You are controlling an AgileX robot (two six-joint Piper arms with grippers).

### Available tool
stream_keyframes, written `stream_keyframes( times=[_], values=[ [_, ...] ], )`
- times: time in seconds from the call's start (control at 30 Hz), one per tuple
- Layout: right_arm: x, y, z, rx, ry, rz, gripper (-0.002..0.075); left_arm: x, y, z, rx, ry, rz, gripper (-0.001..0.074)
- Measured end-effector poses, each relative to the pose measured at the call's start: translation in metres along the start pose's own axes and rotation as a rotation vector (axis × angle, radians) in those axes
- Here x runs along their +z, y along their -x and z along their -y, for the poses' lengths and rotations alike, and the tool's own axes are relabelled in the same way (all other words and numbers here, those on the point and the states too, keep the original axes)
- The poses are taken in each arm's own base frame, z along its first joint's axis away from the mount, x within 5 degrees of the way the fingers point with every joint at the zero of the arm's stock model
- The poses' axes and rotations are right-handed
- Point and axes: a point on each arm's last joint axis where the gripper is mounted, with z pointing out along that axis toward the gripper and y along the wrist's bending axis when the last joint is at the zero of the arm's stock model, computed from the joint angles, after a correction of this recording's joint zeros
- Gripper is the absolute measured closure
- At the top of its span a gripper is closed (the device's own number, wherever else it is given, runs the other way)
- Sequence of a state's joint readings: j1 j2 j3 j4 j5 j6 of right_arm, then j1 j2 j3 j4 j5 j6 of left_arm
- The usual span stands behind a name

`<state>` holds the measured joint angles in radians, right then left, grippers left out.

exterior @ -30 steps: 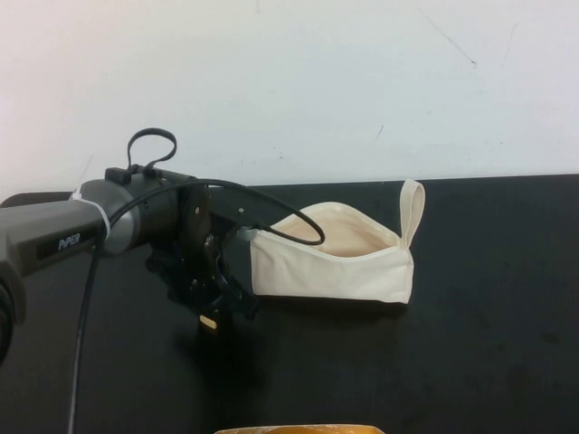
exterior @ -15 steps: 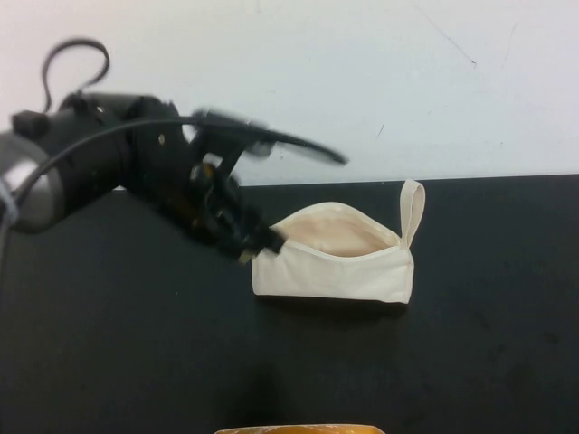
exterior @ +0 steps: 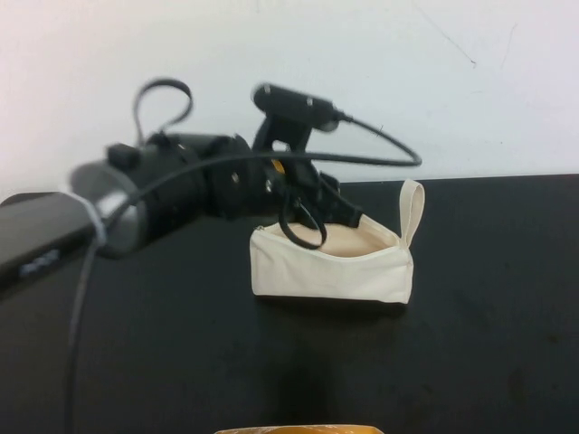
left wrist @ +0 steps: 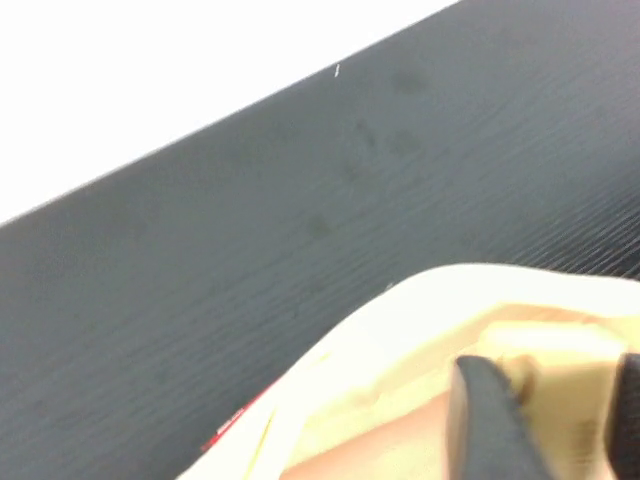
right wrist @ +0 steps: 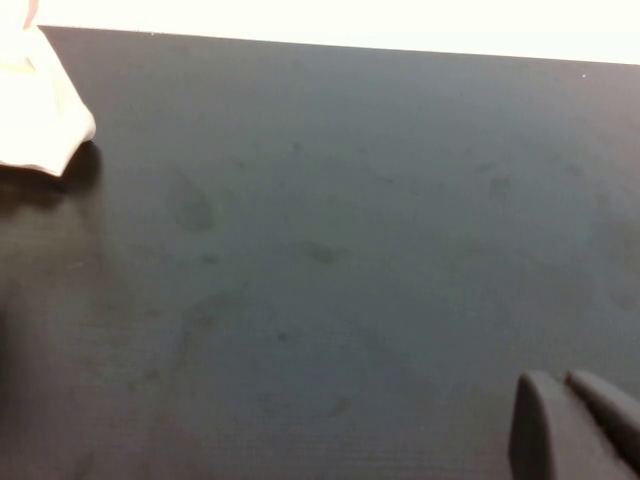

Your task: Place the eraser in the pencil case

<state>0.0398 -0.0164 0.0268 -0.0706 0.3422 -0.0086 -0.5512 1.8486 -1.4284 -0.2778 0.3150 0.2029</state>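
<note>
Left gripper [left wrist: 548,412]: over open pencil case [exterior: 331,268], fingers opening to release eraser [left wrist: 555,385]. Step: release inside. Right gripper [right wrist: 572,425]: away from case, fingers together, empty.

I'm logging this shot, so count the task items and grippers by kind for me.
Cream pencil case: 1, open on the black table.
Tan eraser: 1, being released by the left gripper at the case's opening.
Grippers: 2, counting the right gripper, shut, low over bare table.
Total: 4
</note>
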Motion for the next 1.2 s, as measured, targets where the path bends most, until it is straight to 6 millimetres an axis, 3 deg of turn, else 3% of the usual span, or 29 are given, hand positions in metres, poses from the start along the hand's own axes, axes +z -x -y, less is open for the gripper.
stream_keyframes(
  times=[0.2, 0.3, 0.37, 0.43, 0.53, 0.63, 0.77, 0.87, 1.07, 1.2],
  values=[
    [0.0, 0.0, 0.0, 0.0, 0.0, 0.0, 0.0727, 0.024, -0.015, -0.002, -0.037, -0.002, -0.043, 0.0265],
    [0.0, 0.0, 0.0, 0.0, 0.0, 0.0, 0.0727, 0.021, -0.013, -0.002, -0.043, -0.005, -0.037, 0.0238],
    [0.0, 0.0, 0.0, 0.0, 0.0, 0.0, 0.0727, 0.012, -0.009, 0.0, -0.039, -0.014, -0.045, 0.0281],
    [0.0, 0.0, 0.0, 0.0, 0.0, 0.0, 0.0727, -0.006, -0.003, 0.002, 0.002, -0.025, -0.045, 0.0392],
    [0.0, 0.0, 0.0, 0.0, 0.0, 0.0, 0.0727, -0.044, 0.006, 0.011, 0.089, -0.042, -0.003, 0.0603],
    [0.0, 0.0, 0.0, 0.0, 0.0, 0.0, 0.0727, -0.086, 0.003, 0.016, 0.119, -0.051, 0.043, 0.0694],
    [0.0, 0.0, 0.0, 0.0, 0.0, 0.0, 0.0727, -0.14, -0.015, 0.02, 0.112, -0.062, 0.105, 0.072],
    [0.0, 0.0, 0.0, 0.0, 0.0, 0.0, 0.0727, -0.169, -0.03, 0.022, 0.101, -0.065, 0.151, 0.0724],
    [0.0, 0.0, 0.0, 0.0, 0.0, 0.0, 0.0727, -0.204, -0.06, 0.024, 0.125, -0.073, 0.146, 0.0727],
    [0.0, 0.0, 0.0, 0.0, 0.0, 0.0, 0.0727, -0.217, -0.076, 0.023, 0.218, -0.053, 0.02, 0.0728]
  ],
)
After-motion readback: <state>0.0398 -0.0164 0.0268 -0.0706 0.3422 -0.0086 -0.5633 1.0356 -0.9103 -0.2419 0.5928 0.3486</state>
